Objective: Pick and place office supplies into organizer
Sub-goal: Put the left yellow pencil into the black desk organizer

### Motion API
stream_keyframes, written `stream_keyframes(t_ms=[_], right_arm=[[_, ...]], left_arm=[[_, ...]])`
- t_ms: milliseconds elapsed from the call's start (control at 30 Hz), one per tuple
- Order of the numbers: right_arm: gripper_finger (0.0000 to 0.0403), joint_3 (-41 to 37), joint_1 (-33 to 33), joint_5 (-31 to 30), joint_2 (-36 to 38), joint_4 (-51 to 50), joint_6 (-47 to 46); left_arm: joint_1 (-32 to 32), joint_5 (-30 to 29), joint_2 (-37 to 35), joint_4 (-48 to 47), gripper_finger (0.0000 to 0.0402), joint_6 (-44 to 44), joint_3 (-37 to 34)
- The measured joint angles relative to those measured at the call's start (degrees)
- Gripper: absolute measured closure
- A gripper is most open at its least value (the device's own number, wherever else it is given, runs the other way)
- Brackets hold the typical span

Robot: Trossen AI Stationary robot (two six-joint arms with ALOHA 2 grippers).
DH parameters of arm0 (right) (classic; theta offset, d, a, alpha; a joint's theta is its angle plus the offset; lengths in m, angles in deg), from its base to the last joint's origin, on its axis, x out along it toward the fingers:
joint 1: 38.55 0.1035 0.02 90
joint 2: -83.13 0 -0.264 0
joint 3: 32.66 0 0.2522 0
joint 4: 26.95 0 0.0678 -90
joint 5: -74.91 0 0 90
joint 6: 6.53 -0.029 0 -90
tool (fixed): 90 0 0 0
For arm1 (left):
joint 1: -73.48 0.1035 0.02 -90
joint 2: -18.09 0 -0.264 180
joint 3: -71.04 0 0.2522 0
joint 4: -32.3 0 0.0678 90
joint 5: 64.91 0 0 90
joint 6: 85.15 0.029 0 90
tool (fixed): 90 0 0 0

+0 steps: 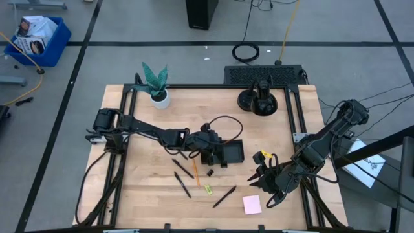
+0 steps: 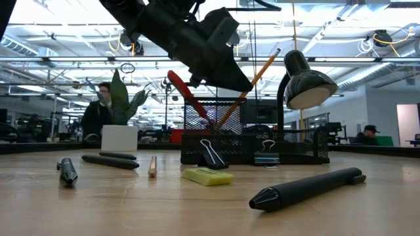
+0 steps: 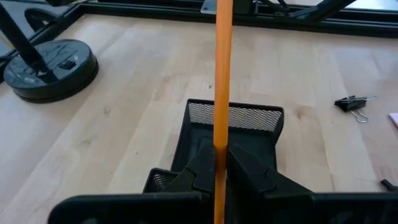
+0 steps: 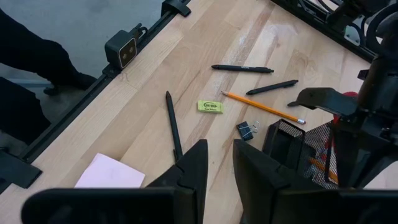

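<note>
While the left gripper (image 3: 219,168) clamps an orange pencil (image 3: 222,74) over the organizer (image 3: 233,118), the right gripper (image 4: 219,163) hovers, fingers slightly apart

It was a large open robotics lab or industrial office hall. Beyond the wooden worktop (image 2: 131,203), the low view showed a high ceiling hung with long strip lights (image 2: 59,39) and exposed pipes, and people (image 2: 98,111) seated at far desks. From above, the grey floor carried black tape lines (image 1: 84,52), loose cables (image 1: 247,52) and a blue bin (image 1: 39,39).
</note>
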Motion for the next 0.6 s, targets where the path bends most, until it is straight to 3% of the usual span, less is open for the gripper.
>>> stream_keyframes(t_ms=[600], right_arm=[[0.0332, 0.0, 0.0, 0.04, 0.0, 0.0, -0.39]], left_arm=[[0.02, 0.07, 0.0, -2.75, 0.0371, -4.08, -0.02]])
